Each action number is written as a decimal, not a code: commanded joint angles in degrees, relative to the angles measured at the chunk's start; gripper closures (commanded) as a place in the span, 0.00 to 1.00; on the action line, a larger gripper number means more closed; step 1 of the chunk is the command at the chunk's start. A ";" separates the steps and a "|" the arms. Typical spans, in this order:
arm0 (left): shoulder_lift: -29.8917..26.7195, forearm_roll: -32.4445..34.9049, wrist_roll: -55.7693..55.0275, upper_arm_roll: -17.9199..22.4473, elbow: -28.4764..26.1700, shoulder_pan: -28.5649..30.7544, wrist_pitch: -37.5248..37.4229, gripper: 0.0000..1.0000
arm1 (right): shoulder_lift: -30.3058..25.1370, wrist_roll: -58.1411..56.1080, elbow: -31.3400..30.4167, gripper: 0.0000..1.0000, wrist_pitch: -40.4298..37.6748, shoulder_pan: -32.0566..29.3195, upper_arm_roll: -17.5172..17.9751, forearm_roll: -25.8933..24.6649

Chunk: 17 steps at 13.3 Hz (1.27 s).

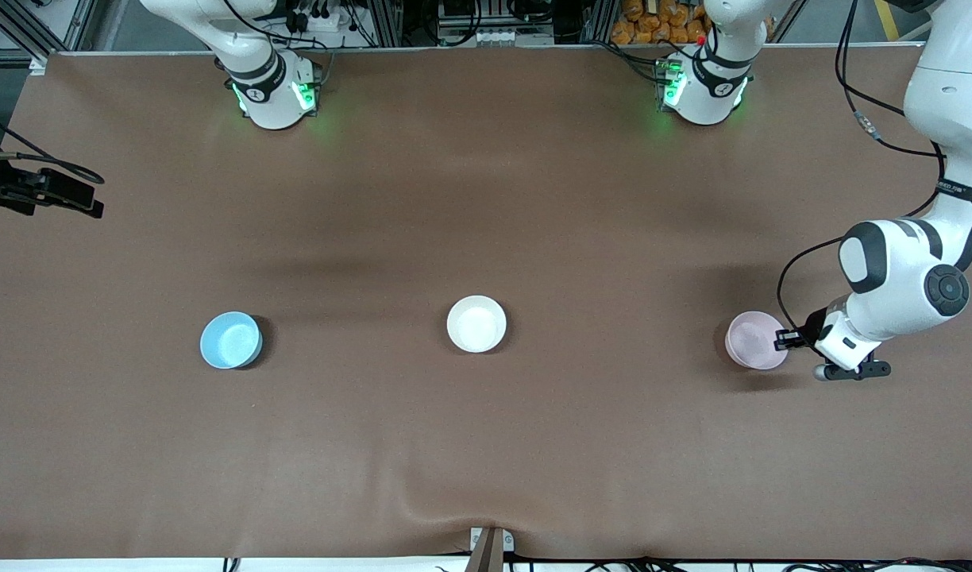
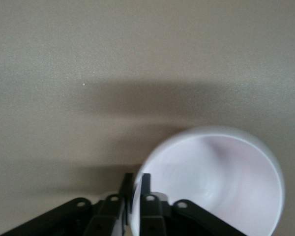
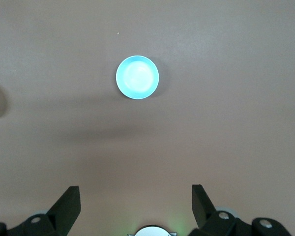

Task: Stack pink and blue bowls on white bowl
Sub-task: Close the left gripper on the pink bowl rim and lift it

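My left claw (image 1: 786, 340) pinches the pink bowl's (image 1: 754, 340) rim near the worktop's (image 1: 486, 445) left-arm end. Next I lift and carry it onto the central white bowl (image 1: 476, 323). My right claw (image 3: 135, 196) waits, wide open and empty, above the blue bowl (image 1: 230, 340).

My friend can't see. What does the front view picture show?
The left tool is shut on the pink bowl's rim at the left arm's end of a brown table. A white bowl sits mid-table, a blue bowl toward the right arm's end.
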 commanded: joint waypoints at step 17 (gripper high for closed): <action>-6.46 0.30 -41.89 -22.02 4.64 -7.45 -12.58 1.00 | 0.14 0.94 -18.78 0.00 15.11 -1.74 0.02 0.18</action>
